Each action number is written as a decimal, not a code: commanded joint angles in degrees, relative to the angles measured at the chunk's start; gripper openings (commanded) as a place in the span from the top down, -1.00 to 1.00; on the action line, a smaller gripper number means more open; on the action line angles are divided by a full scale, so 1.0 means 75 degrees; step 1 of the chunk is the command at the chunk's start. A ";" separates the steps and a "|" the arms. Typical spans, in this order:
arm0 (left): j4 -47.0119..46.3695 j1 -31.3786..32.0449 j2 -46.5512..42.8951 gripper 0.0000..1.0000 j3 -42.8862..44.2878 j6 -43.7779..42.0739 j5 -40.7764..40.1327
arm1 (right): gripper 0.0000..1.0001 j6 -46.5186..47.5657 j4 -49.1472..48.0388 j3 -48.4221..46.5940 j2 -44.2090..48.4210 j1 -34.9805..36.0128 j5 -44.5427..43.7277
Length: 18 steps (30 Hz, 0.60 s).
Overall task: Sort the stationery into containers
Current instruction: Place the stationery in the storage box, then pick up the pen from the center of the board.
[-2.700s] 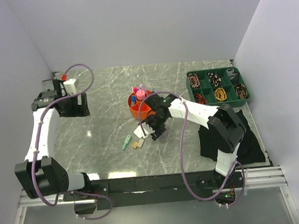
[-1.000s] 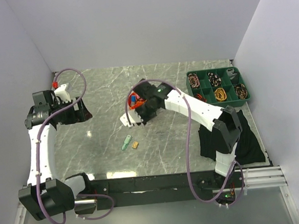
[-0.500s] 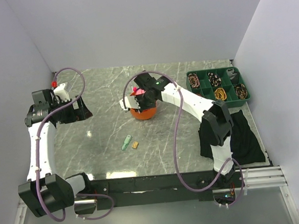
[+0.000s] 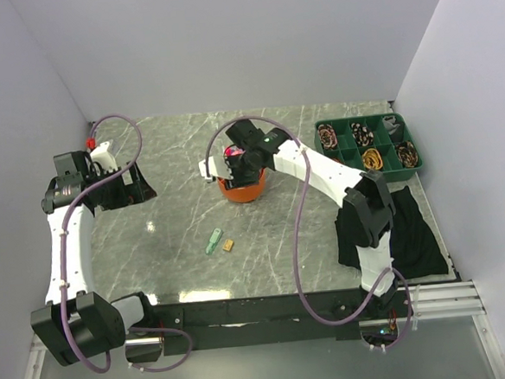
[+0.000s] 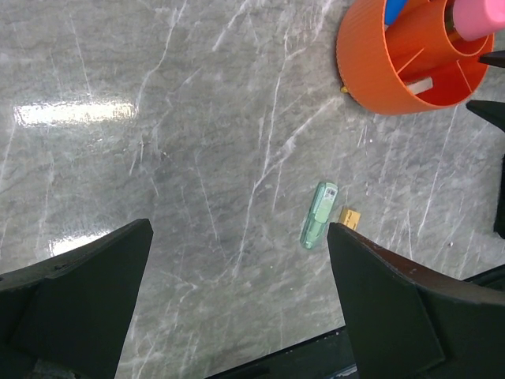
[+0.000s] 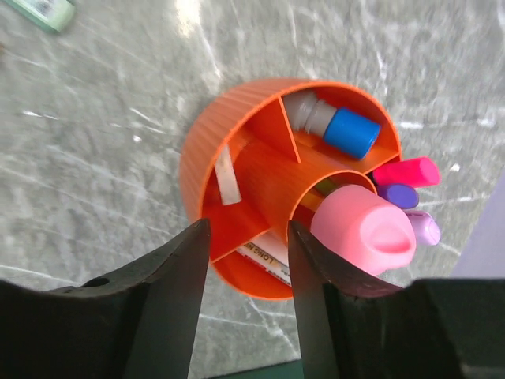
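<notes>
The orange pot [image 4: 243, 190] stands mid-table, and my right gripper [image 4: 236, 166] hangs right above it. From the right wrist, the right gripper [image 6: 248, 230] is open over the pot's [image 6: 207, 150] near outer section, where a white printed item [image 6: 268, 254] lies loose. A pink tube [image 6: 364, 229] stands in the centre cup, with a blue cylinder [image 6: 348, 133] and pink- and purple-capped markers [image 6: 404, 183] beside it. A green clip [image 4: 214, 241] and a yellow eraser [image 4: 229, 245] lie on the table. My left gripper [image 4: 138, 187] is open at the far left, holding nothing; its wrist view shows the clip [image 5: 318, 226] and eraser [image 5: 349, 216].
A green divided tray [image 4: 343, 145] with coloured coiled bands sits at the back right. A black cloth [image 4: 412, 235] lies at the right front edge. White walls close in the table at the back and on both sides.
My right gripper has travelled from low over the table near the clip up and back to above the orange pot, and its jaws are opening. The left arm has hardly moved.
</notes>
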<state>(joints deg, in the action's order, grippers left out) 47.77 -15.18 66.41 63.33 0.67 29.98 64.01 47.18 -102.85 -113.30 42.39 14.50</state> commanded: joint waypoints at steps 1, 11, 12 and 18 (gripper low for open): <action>0.0064 -0.0027 0.0039 -0.99 0.0040 -0.0241 0.0187 | -0.05 -0.0306 0.0109 0.0177 0.0856 0.0043 0.0738; 0.0182 -0.0027 -0.0078 -0.99 -0.0007 -0.0335 -0.0035 | 0.00 0.0652 0.0015 0.1476 0.0821 0.0874 0.2379; 0.0182 -0.0027 -0.0136 -0.99 0.0005 -0.0289 -0.0106 | 0.00 0.0816 -0.0218 0.1548 0.0740 0.1165 0.2332; 0.0485 -0.0039 -0.0288 -0.99 0.0286 -0.0452 -0.0422 | 0.00 0.0934 -0.1016 0.1596 0.0072 0.1800 0.2145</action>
<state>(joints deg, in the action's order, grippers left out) 49.47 -15.18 66.32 63.33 -1.06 28.38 68.97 45.30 -90.17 -110.72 53.80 29.21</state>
